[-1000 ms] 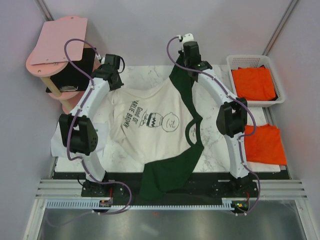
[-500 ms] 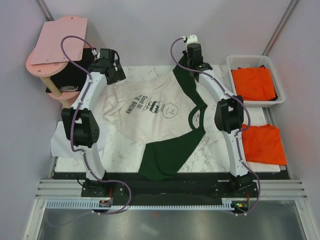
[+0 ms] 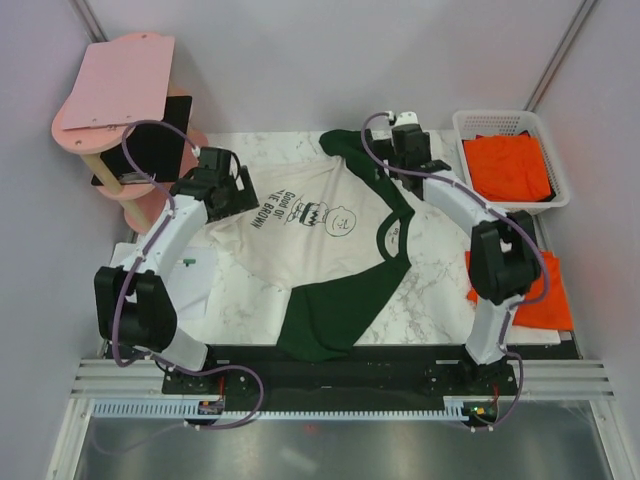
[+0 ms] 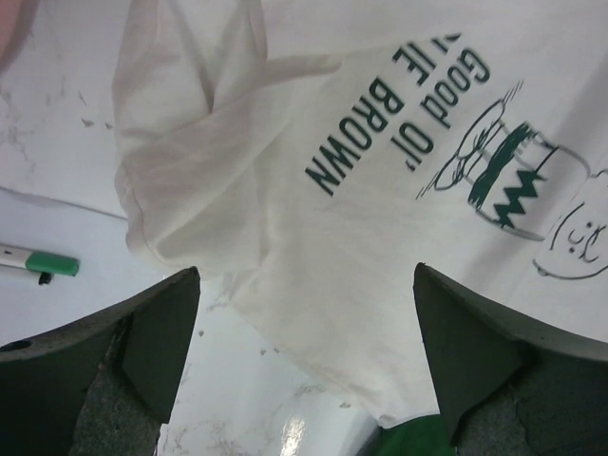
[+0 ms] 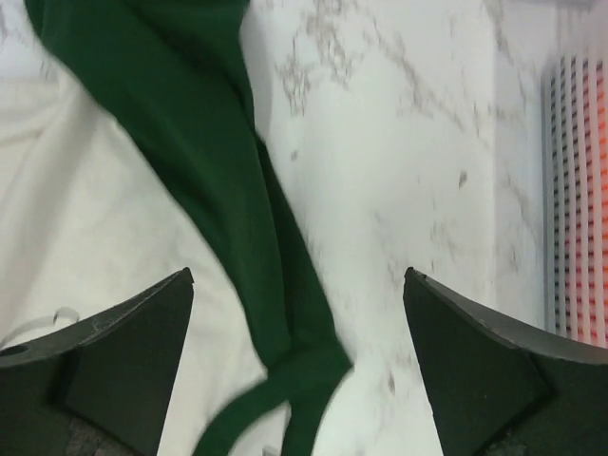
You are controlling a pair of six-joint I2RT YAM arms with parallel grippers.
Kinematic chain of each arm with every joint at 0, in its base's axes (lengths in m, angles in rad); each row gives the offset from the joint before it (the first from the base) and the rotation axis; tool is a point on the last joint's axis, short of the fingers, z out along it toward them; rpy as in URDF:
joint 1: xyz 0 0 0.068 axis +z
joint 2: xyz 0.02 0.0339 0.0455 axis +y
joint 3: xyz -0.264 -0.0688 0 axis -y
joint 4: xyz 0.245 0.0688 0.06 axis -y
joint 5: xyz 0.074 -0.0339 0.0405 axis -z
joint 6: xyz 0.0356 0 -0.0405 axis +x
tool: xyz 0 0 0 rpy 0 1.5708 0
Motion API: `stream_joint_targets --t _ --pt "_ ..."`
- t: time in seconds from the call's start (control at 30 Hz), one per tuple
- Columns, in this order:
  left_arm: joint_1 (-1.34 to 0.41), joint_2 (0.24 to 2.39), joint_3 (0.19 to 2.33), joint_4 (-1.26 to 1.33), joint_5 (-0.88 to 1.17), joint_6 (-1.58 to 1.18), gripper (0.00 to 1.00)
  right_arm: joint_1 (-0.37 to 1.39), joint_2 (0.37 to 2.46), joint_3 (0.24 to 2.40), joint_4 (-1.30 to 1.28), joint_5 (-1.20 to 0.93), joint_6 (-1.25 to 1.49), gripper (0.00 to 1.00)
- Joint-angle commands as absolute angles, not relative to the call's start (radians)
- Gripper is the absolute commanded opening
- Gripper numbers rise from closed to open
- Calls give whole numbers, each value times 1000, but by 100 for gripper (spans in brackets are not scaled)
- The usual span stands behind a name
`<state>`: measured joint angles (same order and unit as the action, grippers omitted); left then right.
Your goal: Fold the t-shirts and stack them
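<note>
- The cream-white cotton t-shirt with dark green sleeves (image 3: 320, 215) lies print side up in the middle of the white marble-patterned table (image 3: 430, 285). It is spread out but rumpled, not folded.
- Its chest carries dark green lettering, "Good Ol'" and "BROWN" among it, beside a line drawing of a round-headed boy with a zigzag stripe (image 4: 508, 185).
- One green sleeve (image 3: 325, 320) runs towards 6 o'clock and droops over the table's near edge. The other (image 3: 350, 150) reaches up to 12 o'clock. The green collar ring (image 3: 390, 235) sits at the shirt's 3 o'clock side.
- The hem near 9 o'clock is bunched into soft folds (image 4: 190, 180).
- The left gripper (image 4: 306, 271) hangs above the cream hem, its fingers spread wide with nothing between them.
- The right gripper (image 5: 298, 273) hangs over the far green sleeve and bare marble, fingers likewise wide apart and holding nothing.
- A plain bright orange t-shirt (image 3: 510, 165) lies folded in the white plastic basket (image 3: 505, 118) at 2 o'clock.
- Another orange t-shirt (image 3: 548, 290) lies on the table at 3 o'clock, partly behind the right arm.
- A green-capped marker (image 4: 38, 263) rests on a white paper sheet (image 3: 200, 280) at 8 o'clock.
</note>
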<state>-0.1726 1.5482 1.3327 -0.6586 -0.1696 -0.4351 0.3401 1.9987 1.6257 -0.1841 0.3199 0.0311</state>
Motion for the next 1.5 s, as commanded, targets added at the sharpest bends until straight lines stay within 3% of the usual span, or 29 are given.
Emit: stream_joint_targets --t 0.0,0.07,0.1,0.13,0.17,0.47,0.53,0.57,0.6,0.7,1.47 --pt "-187 1494 1201 -621 -141 -463 99 342 1694 1332 -136 210 184 98" --pt "-189 1499 1169 -618 -138 -479 98 351 1632 1249 -146 73 224 90" --pt "-190 1508 1145 -620 -138 -491 98 356 1591 1191 -161 39 227 80" --pt "-192 1512 1135 -620 -138 -497 97 370 1574 1166 -193 16 238 31" --pt "-193 1516 1126 -618 -137 -503 97 374 1556 1138 -201 2 273 0" --pt "-244 1566 1115 -615 -144 -502 91 469 1502 888 -227 -58 370 0" --pt "-259 1583 1127 -614 -147 -499 83 488 1532 881 -239 -41 385 0" --pt "-262 1603 1132 -614 -143 -496 71 492 1542 879 -242 -32 391 0" --pt "-265 1611 1144 -615 -135 -494 47 498 1560 884 -248 -25 397 0" --pt "-276 1637 1160 -615 -135 -492 2 512 1591 891 -267 -6 413 0" --pt "-281 1868 1299 -663 -181 -474 2 454 1950 1258 -650 449 385 0"
